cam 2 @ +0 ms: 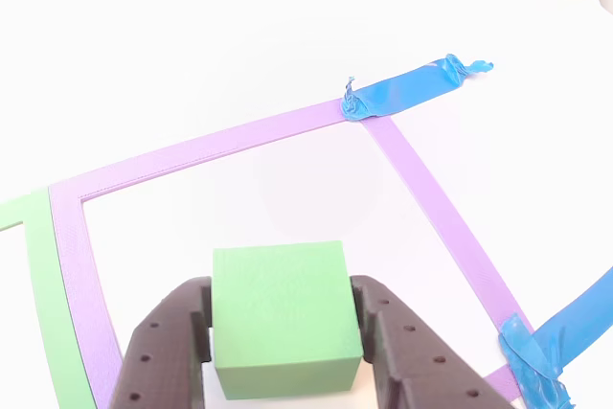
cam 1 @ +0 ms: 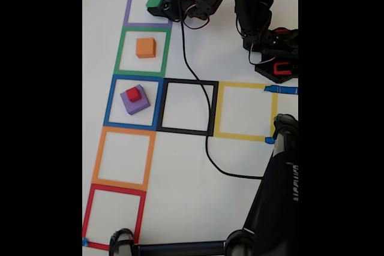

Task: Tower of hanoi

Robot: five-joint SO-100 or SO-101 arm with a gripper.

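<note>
The green cube (cam 2: 283, 318) sits squarely between the two dark fingers (cam 2: 163, 342) of the gripper (cam 2: 283, 332) in the other view, one finger pressed against each of its side faces, so the claw is clenched on it. Its top face and front face are both plainly visible, the top roughly level. Whether the cube rests on the white table (cam 2: 192, 35) or hangs a little above it cannot be told. It lies within the purple tape square (cam 2: 421, 189), nearer that square's near edge (the far corner is marked by a scrap of blue tape (cam 2: 412, 88)).

In the fixed view the same green cube (cam 1: 154, 0) shows at the tip of the black arm (cam 1: 246, 4), inside the purple tape square (cam 1: 128, 13) at the top of the column of squares. The gripper (cam 1: 161, 3) reaches in from the right.

Just below, the orange cube (cam 1: 145, 47) lies alone in the middle of the green tape square (cam 1: 119, 52). Below that, the purple cube (cam 1: 135, 100) stands in the blue tape square (cam 1: 110, 103) with the red cube (cam 1: 133, 93) on top of it. The black tape square (cam 1: 213, 106), yellow tape square (cam 1: 219, 109), orange tape square (cam 1: 99, 157) and red tape square (cam 1: 88, 214) hold no cubes. A black cable (cam 1: 204, 118) trails from the arm down across the black square.
</note>
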